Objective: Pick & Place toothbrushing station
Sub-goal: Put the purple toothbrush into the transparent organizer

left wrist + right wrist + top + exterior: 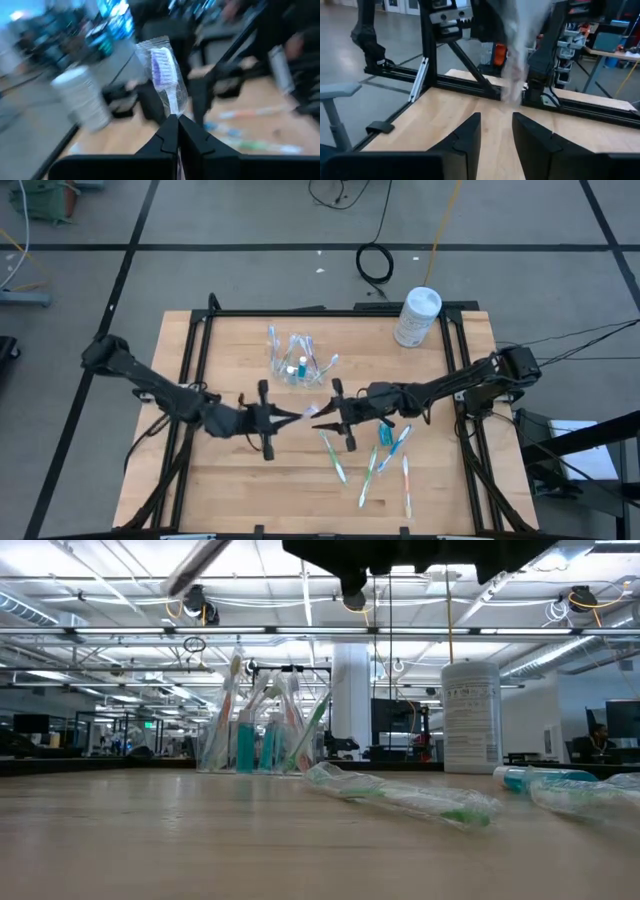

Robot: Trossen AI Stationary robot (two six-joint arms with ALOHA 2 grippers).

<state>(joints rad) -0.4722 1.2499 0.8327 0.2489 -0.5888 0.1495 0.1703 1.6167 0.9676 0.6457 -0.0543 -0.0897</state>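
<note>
Currently, your stock stands as follows. Item one: a small clear see-through plastic cup (pixel 297 366) toward the far middle of the pale wooden table (pixel 220 490), upright, already holding several slim wrapped toothbrushes and small blue toothpaste tubes standing on end, which marks it as the collecting point for the set. Item two: a slim wrapped toothbrush with a purple-and-white head (pixel 165 77), pinched by its lower end in the left gripper (pixel 292 417), whose fingers are clenched tight on it; in the left wrist view the brush stands straight up out of the closed fingertips, a hold that would suit lowering it handle-first into the cup. That gripper hangs above the table's middle, just near-side of the cup. Item three: the right gripper (pixel 322 423), tip to tip with the left, fingers parted and grasping nothing; the right wrist view shows only a blurred wrapped shape ahead of them, so you appear to be at a hand-over, with the left arm carrying. Item four: the remaining slim multicoloured toothbrushes in clear wrappers (pixel 333 456) and a small blue toothpaste tube (pixel 385 435), lying flat and scattered on the near right of the table, not yet collected. Item five: a larger white cylindrical canister (pixel 417 317), upright at the far right corner, apart from the set.
</note>
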